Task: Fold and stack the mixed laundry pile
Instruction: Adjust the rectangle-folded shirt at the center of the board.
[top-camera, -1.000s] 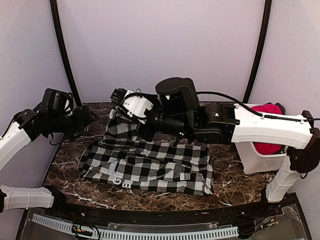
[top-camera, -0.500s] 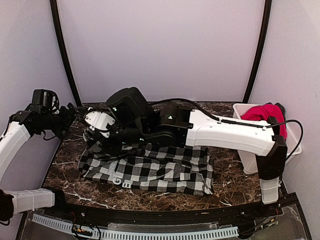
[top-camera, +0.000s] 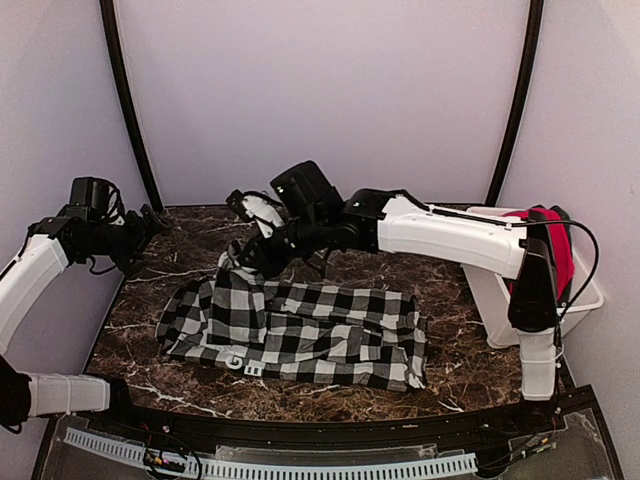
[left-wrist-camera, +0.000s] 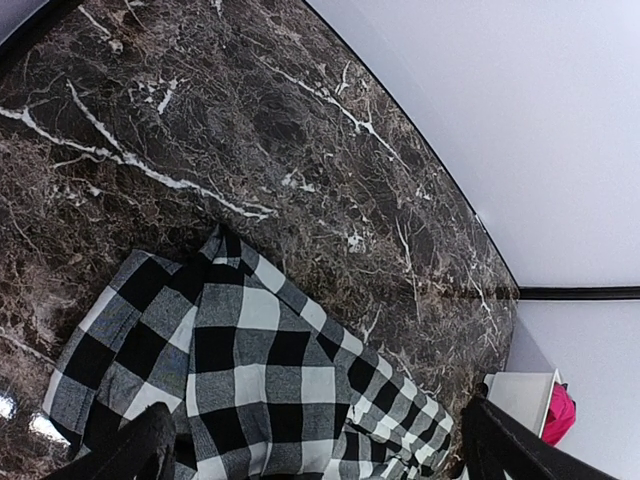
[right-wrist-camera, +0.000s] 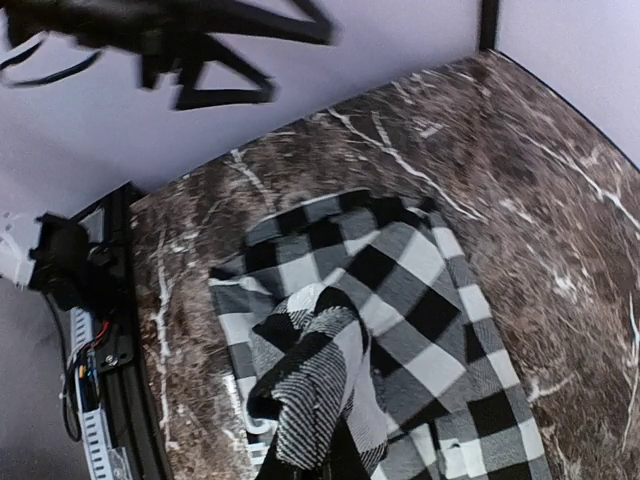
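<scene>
Top external view: the right claw (top-camera: 243, 262) is pinched on the far-left corner of the black-and-white checked garment (top-camera: 300, 335). It holds that corner up off the marble table (top-camera: 455, 295) while the rest lies flat. Over at the table's left edge the left claw (top-camera: 150, 226) hangs spread wide, holding nothing. Meanwhile the red garment (top-camera: 545, 228) sits in the white bin (top-camera: 497, 322). My worry: with only one corner held, the cloth could slip out or fold crooked.
</scene>
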